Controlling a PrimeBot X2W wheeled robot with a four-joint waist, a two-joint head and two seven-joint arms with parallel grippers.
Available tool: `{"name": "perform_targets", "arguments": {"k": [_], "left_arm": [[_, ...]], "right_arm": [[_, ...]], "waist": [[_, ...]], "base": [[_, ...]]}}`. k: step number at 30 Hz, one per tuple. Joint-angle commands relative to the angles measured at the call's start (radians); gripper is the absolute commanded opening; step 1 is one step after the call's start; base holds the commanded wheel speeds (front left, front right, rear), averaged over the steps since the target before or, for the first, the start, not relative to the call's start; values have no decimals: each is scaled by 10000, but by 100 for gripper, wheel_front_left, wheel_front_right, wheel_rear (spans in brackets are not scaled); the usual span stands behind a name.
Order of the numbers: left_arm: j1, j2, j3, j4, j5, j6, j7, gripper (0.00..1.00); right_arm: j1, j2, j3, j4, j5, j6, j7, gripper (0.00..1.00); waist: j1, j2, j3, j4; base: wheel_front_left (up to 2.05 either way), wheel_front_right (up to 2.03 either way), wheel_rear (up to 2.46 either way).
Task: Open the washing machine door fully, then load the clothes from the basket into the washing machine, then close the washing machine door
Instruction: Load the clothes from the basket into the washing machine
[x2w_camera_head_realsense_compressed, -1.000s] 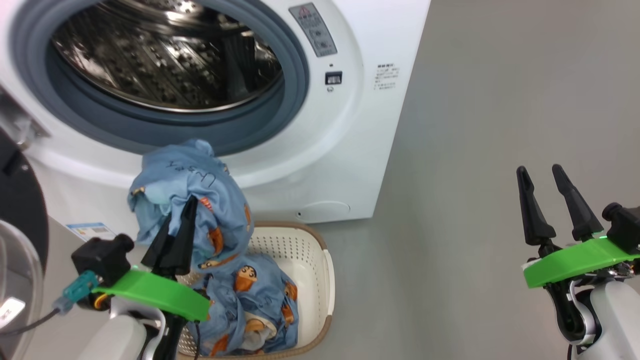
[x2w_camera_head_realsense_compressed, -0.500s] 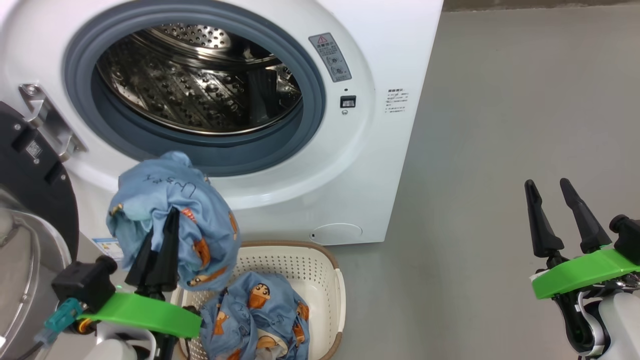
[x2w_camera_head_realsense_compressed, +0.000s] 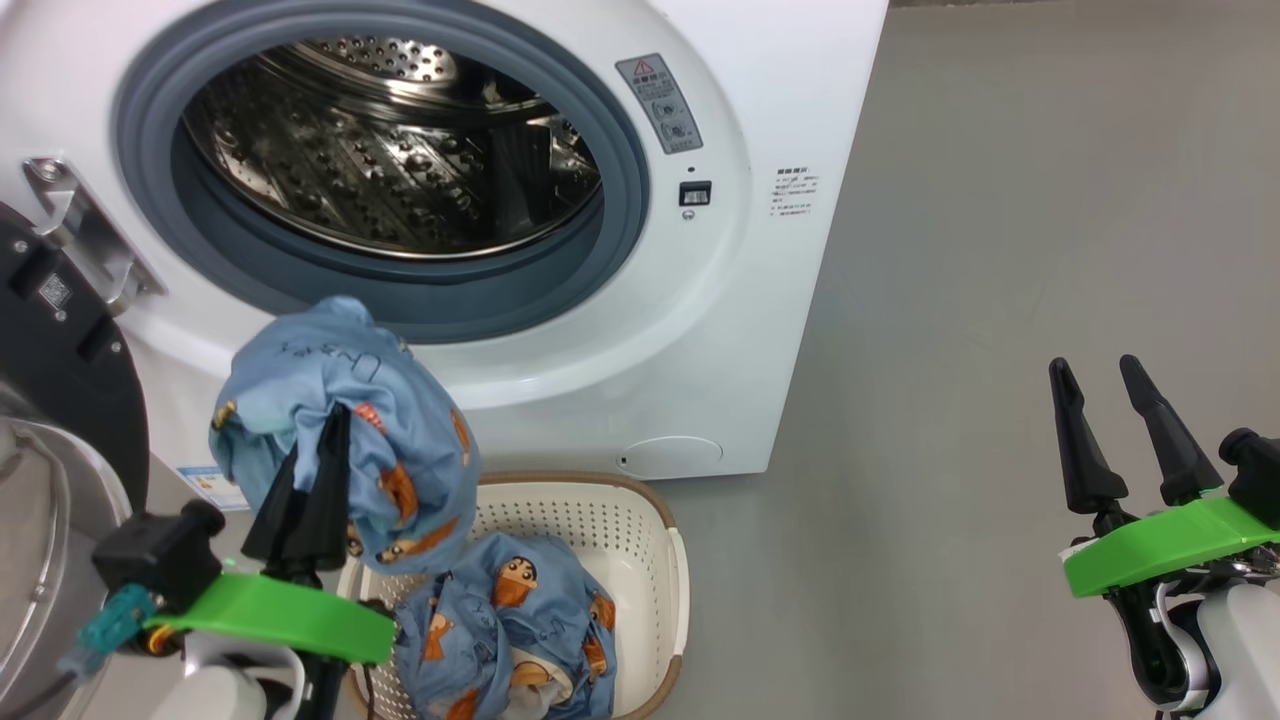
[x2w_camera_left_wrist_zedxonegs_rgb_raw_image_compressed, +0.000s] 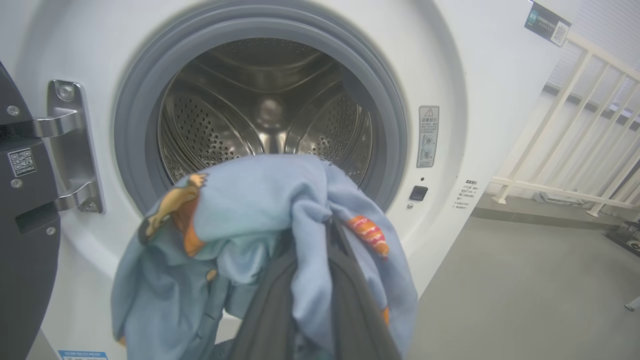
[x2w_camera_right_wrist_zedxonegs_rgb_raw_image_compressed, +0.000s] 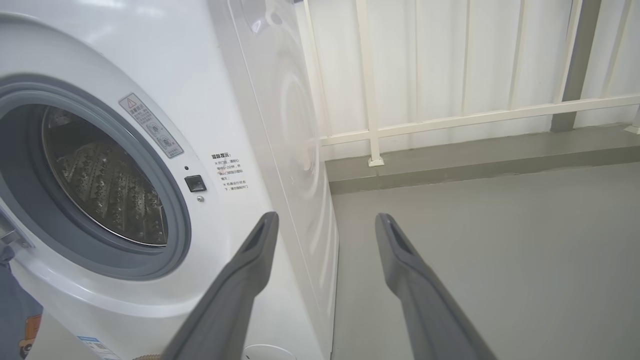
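Note:
The washing machine (x2w_camera_head_realsense_compressed: 720, 330) stands with its steel drum (x2w_camera_head_realsense_compressed: 400, 160) exposed. Its door (x2w_camera_head_realsense_compressed: 60, 380), black-ringed, hangs swung out at the left edge. My left gripper (x2w_camera_head_realsense_compressed: 335, 415) is shut on a light blue printed garment (x2w_camera_head_realsense_compressed: 400, 440), held above the basket (x2w_camera_head_realsense_compressed: 655, 540) and just below the grey door seal. In the left wrist view that garment (x2w_camera_left_wrist_zedxonegs_rgb_raw_image_compressed: 250, 200) drapes over my dark fingers (x2w_camera_left_wrist_zedxonegs_rgb_raw_image_compressed: 270, 310), in front of the drum opening (x2w_camera_left_wrist_zedxonegs_rgb_raw_image_compressed: 265, 110). More clothes (x2w_camera_head_realsense_compressed: 520, 620) lie in the basket. My right gripper (x2w_camera_head_realsense_compressed: 1095, 365) is open and empty over bare floor, seen likewise in the right wrist view (x2w_camera_right_wrist_zedxonegs_rgb_raw_image_compressed: 325, 222).
The grey floor (x2w_camera_head_realsense_compressed: 1000, 250) stretches to the right of the machine. A white railing (x2w_camera_right_wrist_zedxonegs_rgb_raw_image_compressed: 370, 100) on a low kerb runs behind the washer's right side. The door hinge bracket (x2w_camera_left_wrist_zedxonegs_rgb_raw_image_compressed: 70, 145) sits at the opening's left.
The head camera has tilted, bringing more of the drum opening and door into view. The left gripper keeps hold of the garment, a little further left. The right gripper has not moved.

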Motion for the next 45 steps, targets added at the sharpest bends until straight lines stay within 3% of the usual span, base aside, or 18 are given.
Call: {"name": "perform_targets", "arguments": {"k": [1,13,23,32,40,45], "left_arm": [[-528,261,443,-142,-80,-30,-48,0],[-2868,10,313,1802,63,-732,101,0],[-6000,-214,728,4259,270,-1480,-49,0],[-8725,-221,709,6637,585,-2010,-71,0],[-10929,-98,340,8437,1168,-2171,-7,0],[-11808,-38,187,8886,1525,-2173,-71,0]], "right_arm": [[-122,-192,179,-239,36,54,-80,100],[-532,-166,193,-482,-77,54,-80,100],[-1182,-86,195,-859,-245,54,-80,100],[-1721,377,223,-1150,-358,54,-80,100],[-2005,922,157,-1319,-395,54,-80,100],[-2099,1182,257,-1343,-414,54,-80,100]], "waist": [[0,0,45,-20],[0,0,1161,-353],[0,0,2972,-803],[0,0,4622,-1384],[0,0,5925,-1956],[0,0,6355,-2226]], "base": [[0,0,0],[0,0,0],[0,0,0],[0,0,0],[0,0,0],[0,0,0]]}}
